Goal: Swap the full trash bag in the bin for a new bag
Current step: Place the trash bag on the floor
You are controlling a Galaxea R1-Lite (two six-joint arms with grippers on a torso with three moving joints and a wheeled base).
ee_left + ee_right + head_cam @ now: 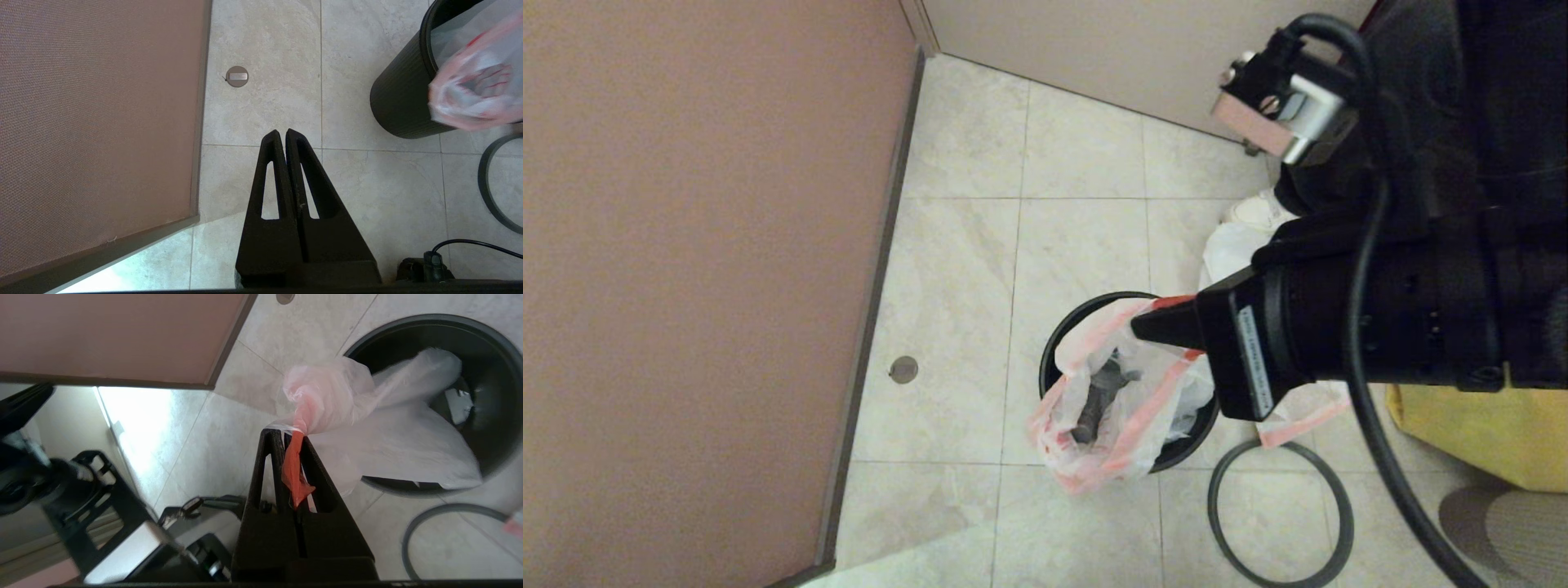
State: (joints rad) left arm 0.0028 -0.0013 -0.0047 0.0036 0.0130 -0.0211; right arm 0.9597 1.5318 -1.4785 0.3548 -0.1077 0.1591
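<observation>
A thin, limp white translucent bag with an orange-red hem, the new bag, hangs over the near rim of the round black bin. Faint red print shows on it. My right gripper is shut on its twisted orange-red drawstring, just above the bin's rim. The grey rim ring lies on the floor beside the bin. A bulky white plastic mass, perhaps the full trash bag, is mostly hidden behind my right arm. Left of the bin, my left gripper hovers shut and empty.
A pinkish partition wall runs along the left, and a pale wall closes the far side. A round metal floor cap sits near the partition. A big yellow bag stands at the right. More white plastic with an orange-red hem lies by the ring.
</observation>
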